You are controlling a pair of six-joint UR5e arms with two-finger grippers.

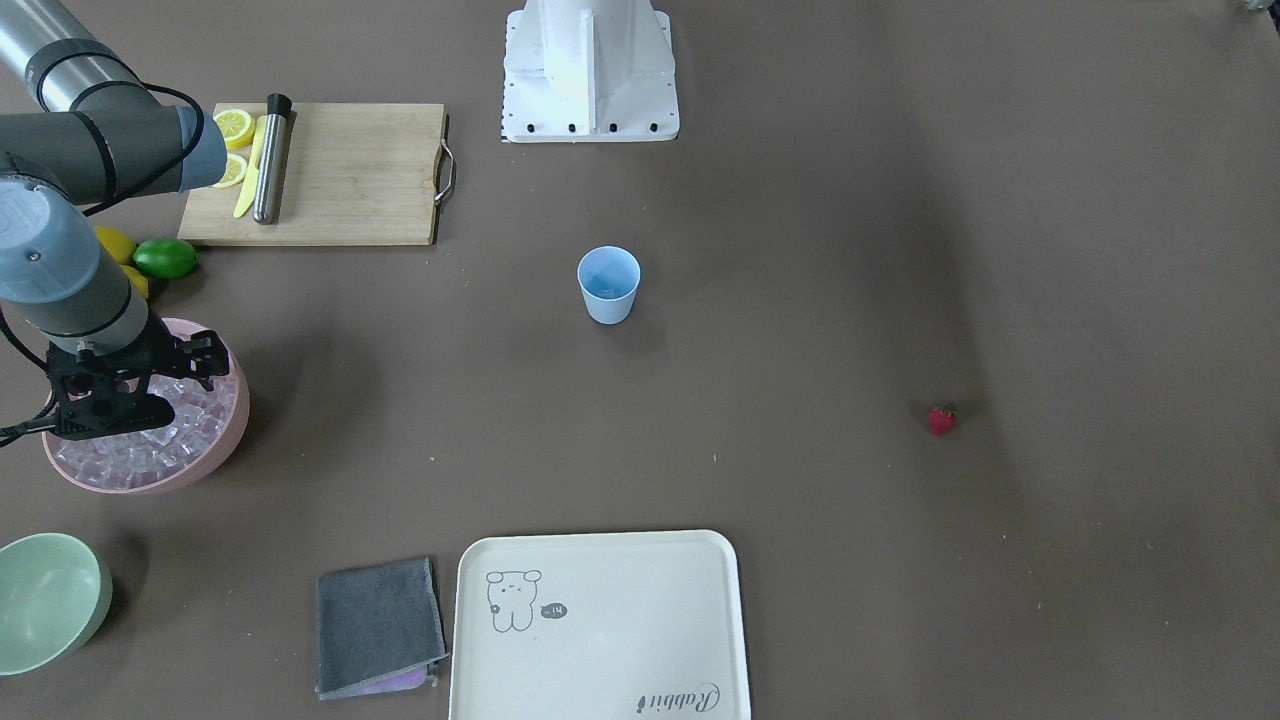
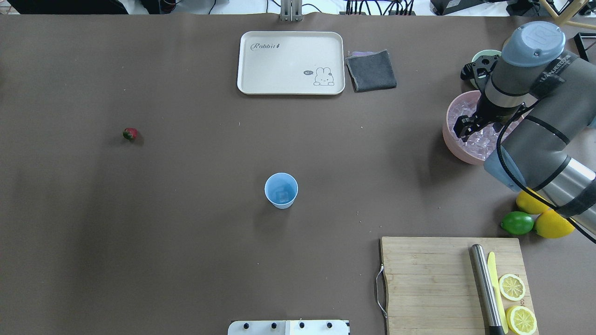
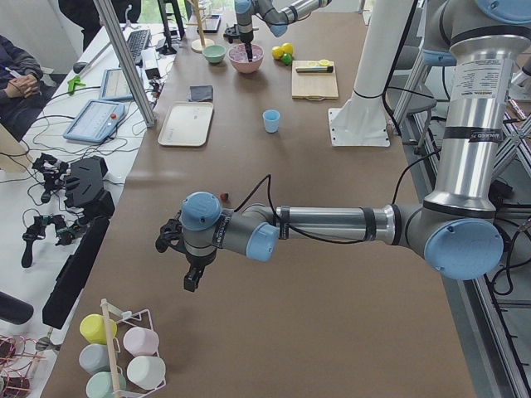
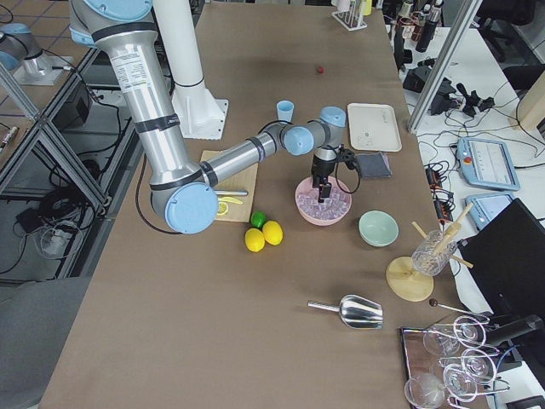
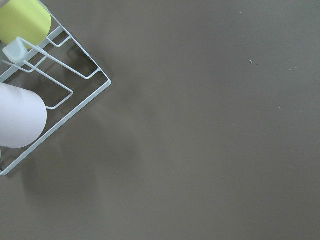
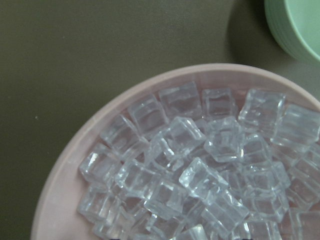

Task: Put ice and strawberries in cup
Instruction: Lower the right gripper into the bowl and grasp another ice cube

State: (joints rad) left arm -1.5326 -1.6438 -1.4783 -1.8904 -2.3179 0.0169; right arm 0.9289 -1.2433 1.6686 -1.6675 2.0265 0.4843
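The light blue cup [image 1: 608, 285] stands upright mid-table, and something clear like one cube lies at its bottom [image 2: 282, 193]. A red strawberry [image 2: 130, 134] lies alone on the table, far to the cup's left in the overhead view. Ice [image 6: 200, 170] fills the pink bowl [image 2: 449, 135]. My right gripper [image 2: 465, 128] hangs just over that ice, and it is open. My left gripper [image 3: 192, 280] hovers above bare table, far from the cup. It shows only in the left side view, so I cannot tell its state.
A cutting board [image 1: 340, 180] holds lemon slices, a yellow knife and a steel muddler. Lemons and a lime [image 2: 518, 223] lie beside the pink bowl. A pale green bowl [image 1: 45, 610], a grey cloth [image 1: 378, 625] and a cream tray [image 1: 600, 630] line the far edge. A wire rack of cups [image 5: 30, 75] stands near the left gripper.
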